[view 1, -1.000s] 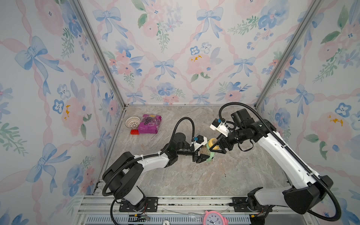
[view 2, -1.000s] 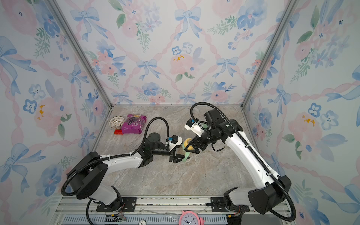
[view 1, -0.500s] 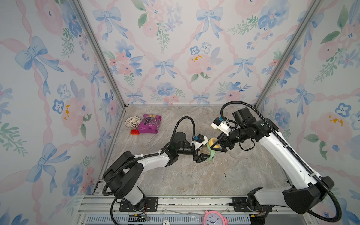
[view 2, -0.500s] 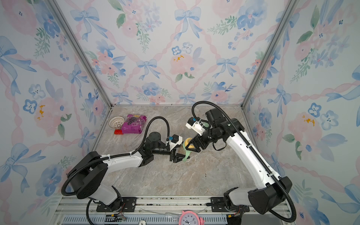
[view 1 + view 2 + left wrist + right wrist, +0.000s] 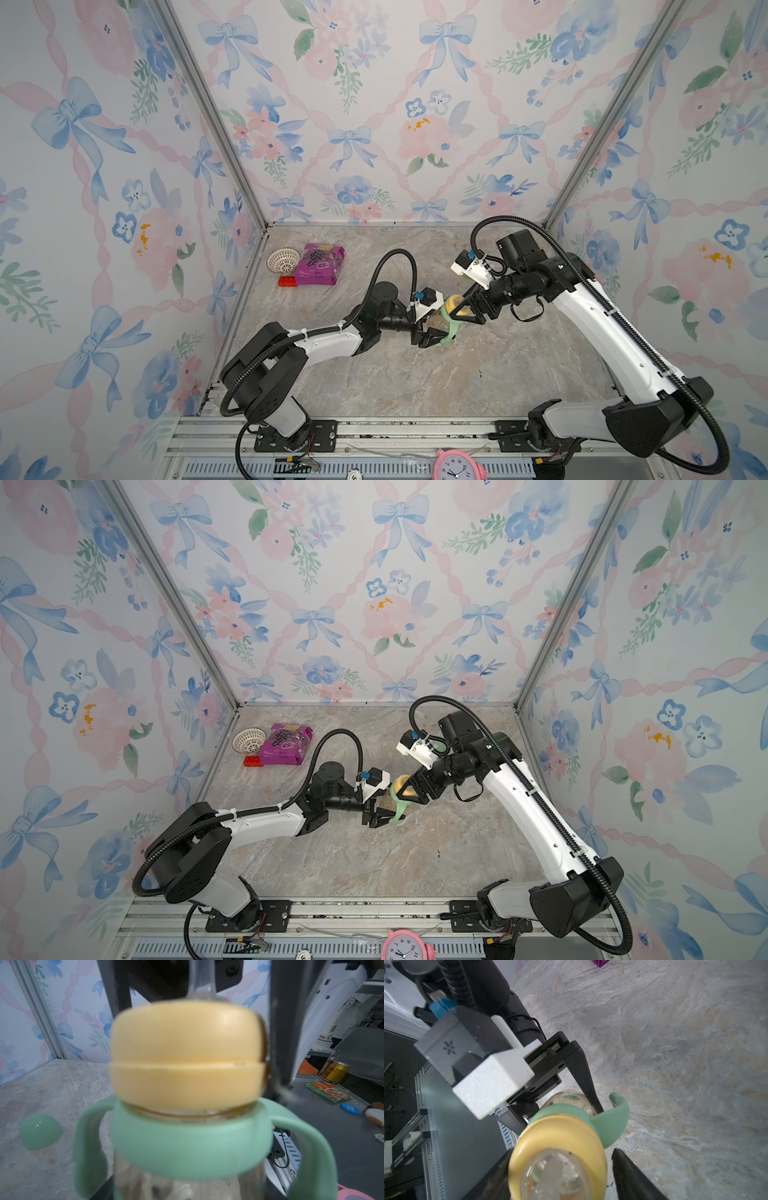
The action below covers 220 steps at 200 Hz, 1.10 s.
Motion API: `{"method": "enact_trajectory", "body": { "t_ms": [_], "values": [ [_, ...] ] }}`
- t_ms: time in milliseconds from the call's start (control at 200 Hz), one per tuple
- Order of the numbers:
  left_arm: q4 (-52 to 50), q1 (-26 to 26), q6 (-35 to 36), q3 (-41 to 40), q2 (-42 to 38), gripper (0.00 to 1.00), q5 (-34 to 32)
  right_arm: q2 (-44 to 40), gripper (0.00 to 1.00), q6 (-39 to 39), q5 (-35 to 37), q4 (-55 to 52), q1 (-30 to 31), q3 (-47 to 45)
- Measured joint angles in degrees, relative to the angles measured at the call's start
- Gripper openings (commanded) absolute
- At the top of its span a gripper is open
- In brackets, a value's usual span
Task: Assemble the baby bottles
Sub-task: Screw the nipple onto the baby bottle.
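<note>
Marbled tabletop (image 5: 415, 386): basket (image 5: 283, 261), packet (image 5: 319, 270), red block (image 5: 288, 281), cap (image 5: 41, 1135).

tabletop (image 5: 415, 382) far left corner: white lattice basket (image 5: 283, 260) | beside it: purple snack packet (image 5: 319, 270), flat | red block (image 5: 288, 281) at packet's near corner | pink clock (image 5: 457, 467) past near edge

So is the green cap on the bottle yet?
No, the cap lies on the table apart from the bottle, whose yellow collar is uncovered.

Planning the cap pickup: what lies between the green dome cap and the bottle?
Only bare marble tabletop lies between the dome cap and the bottle, as the left wrist view shows.
</note>
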Motion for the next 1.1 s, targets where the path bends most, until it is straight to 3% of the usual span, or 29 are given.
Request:
{"method": "enact_trajectory", "body": {
  "t_ms": [320,455,500,515,550,595,655,725,750,860,1100],
  "values": [
    [-0.7,0.0,0.3,0.0,0.0,0.0,-1.7,-0.2,0.51,2.4,0.8,0.8,0.2,-0.9],
    [-2.3,-0.4,1.4,0.2,0.3,0.0,-6.0,-0.7,0.48,8.3,3.5,4.0,0.8,-2.8],
    [-2.5,-1.3,2.8,0.2,0.3,0.0,-10.3,-0.9,0.3,13.1,5.6,5.4,0.9,-3.3],
    [-2.4,-1.7,3.3,0.2,0.3,0.0,-12.3,-0.9,0.28,15.4,6.7,5.7,0.9,-3.3],
    [-2.1,-2.9,4.7,0.3,0.3,0.0,-17.6,-0.8,0.34,20.8,8.7,6.8,1.0,-3.3],
    [-1.3,-4.6,7.0,0.5,0.7,0.0,-25.4,-0.9,0.33,29.7,11.0,8.9,1.3,-3.9],
    [0.1,-6.6,10.5,0.9,2.2,0.0,-35.4,-2.6,0.6,42.8,14.2,15.1,1.7,-7.9],
    [2.2,-7.8,15.1,1.3,4.6,0.0,-42.9,-5.2,0.63,56.5,16.6,22.3,1.8,-13.9],
    [2.9,-8.1,16.5,1.3,5.4,0.0,-45.0,-5.8,0.7,61.3,17.2,24.0,1.8,-15.4],
    [4.9,-8.1,19.5,1.3,6.5,0.0,-49.6,-6.4,0.9,74.0,17.4,28.1,1.7,-17.0],
    [7.3,-5.7,18.8,-0.2,5.4,0.0,-47.9,-13.3,0.98,81.5,15.3,29.8,-0.5,-16.9]
  ]
}}
